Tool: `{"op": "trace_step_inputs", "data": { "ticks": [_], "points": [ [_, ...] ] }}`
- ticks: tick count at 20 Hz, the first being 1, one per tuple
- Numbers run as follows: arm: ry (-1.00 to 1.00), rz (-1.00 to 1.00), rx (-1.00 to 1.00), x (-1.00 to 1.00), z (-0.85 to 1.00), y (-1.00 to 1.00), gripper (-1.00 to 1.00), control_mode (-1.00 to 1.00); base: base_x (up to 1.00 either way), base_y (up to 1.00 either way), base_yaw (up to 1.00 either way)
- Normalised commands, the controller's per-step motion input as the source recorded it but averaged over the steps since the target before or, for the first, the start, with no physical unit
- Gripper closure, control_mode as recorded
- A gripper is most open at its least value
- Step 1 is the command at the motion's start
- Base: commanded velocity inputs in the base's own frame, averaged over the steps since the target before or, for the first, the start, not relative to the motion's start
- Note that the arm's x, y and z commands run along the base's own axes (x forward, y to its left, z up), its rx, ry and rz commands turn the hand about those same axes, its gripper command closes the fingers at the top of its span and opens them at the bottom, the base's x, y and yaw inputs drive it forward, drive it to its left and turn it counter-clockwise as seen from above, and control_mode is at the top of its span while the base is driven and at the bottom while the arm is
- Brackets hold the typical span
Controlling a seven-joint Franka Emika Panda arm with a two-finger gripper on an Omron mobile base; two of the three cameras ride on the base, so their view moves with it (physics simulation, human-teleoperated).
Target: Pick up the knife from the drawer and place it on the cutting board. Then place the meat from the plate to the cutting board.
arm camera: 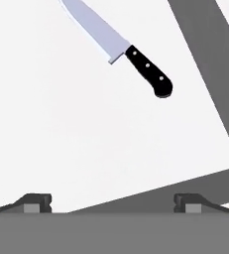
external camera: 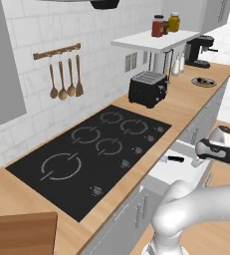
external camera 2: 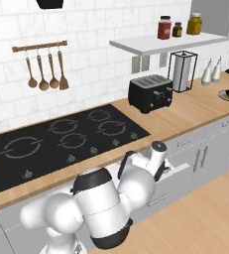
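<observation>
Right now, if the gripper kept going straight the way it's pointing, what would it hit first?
Most likely the bare white floor of the open drawer. The gripper looks down into it with its jaws wide apart, and the knife lies off toward the top of the hand view, apparently beside that line. Depth is hard to judge.

We see the drawer (external camera: 173, 172) pulled out from under the table (external camera: 186, 107), just right of the stove top (external camera: 94, 147). The knife (arm camera: 118, 47) lies inside it. Behind the stove top stands the toaster (external camera: 147, 88). The plate (external camera: 204, 81) sits far along the table. The cutting board (external camera: 19, 233) lies nearest, left of the stove top.
</observation>
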Motion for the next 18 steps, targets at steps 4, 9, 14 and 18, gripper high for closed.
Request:
{"op": "trace_step_inputs", "data": {
  "ticks": [4, 9, 14, 18],
  "points": [
    [0.05, 0.0, 0.0, 0.19, -0.11, -0.02, -1.0, -1.0, 0.0, 0.0, 0.0],
    [0.12, 0.0, 0.0, 0.07, -0.18, -0.19, -1.0, -1.0, 0.0, 0.0, 0.0],
    [0.05, 0.0, 0.0, -0.29, -0.62, -0.64, -1.0, -1.0, 0.0, 0.0, 0.0],
    [0.0, 0.0, 0.0, -0.66, -0.79, -0.79, -1.0, -1.0, 0.0, 0.0, 0.0]
  ]
}}
